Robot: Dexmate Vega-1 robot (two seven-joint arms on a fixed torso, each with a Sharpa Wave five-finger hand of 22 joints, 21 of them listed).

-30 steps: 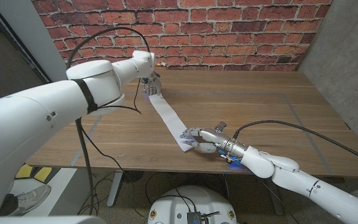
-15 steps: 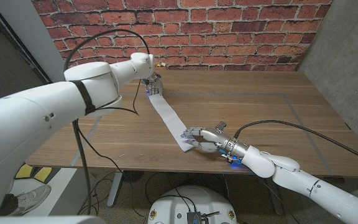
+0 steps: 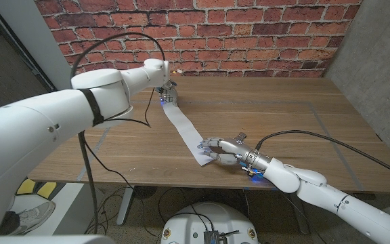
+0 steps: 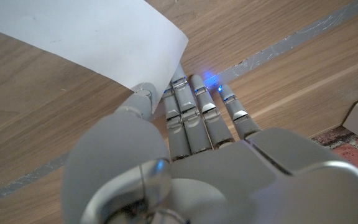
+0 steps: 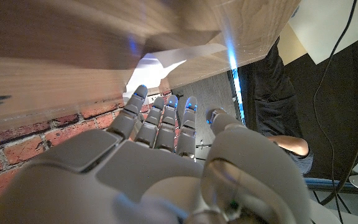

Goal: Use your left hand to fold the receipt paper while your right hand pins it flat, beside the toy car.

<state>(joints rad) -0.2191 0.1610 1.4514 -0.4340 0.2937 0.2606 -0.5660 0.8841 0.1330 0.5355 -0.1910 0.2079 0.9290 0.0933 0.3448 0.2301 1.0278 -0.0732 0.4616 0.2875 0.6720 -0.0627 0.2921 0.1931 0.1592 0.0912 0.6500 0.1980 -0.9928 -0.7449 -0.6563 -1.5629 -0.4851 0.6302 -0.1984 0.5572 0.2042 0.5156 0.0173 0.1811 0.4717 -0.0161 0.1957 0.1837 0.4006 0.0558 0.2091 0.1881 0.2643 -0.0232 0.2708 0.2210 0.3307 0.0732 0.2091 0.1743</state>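
I have the desk [image 3: 263, 115] in front of me, a wide wooden top with grey tape lines, and the receipt paper [image 3: 183, 126] runs across it as one long white strip stretched between my two hands. That layout is deliberate: each end needs its own job, so I keep the hands well apart along the strip.

My right hand [image 3: 221, 150] sits on the near end of the paper, fingers reaching over the corner and held part open above it. I judge this as the pin: it closes on nothing, it just hovers over the end, there to weigh it against the wood so the strip cannot slide when the other end moves.

My left hand [image 3: 168, 91] is at the far end. In the left wrist view the thumb and the fingers [image 4: 180, 106] nip the paper's edge, and the corner stands lifted off the desk just beyond the fingertips. I take it that the grip is there to carry this end back over toward the near end.

I cannot make out the toy car near either hand.
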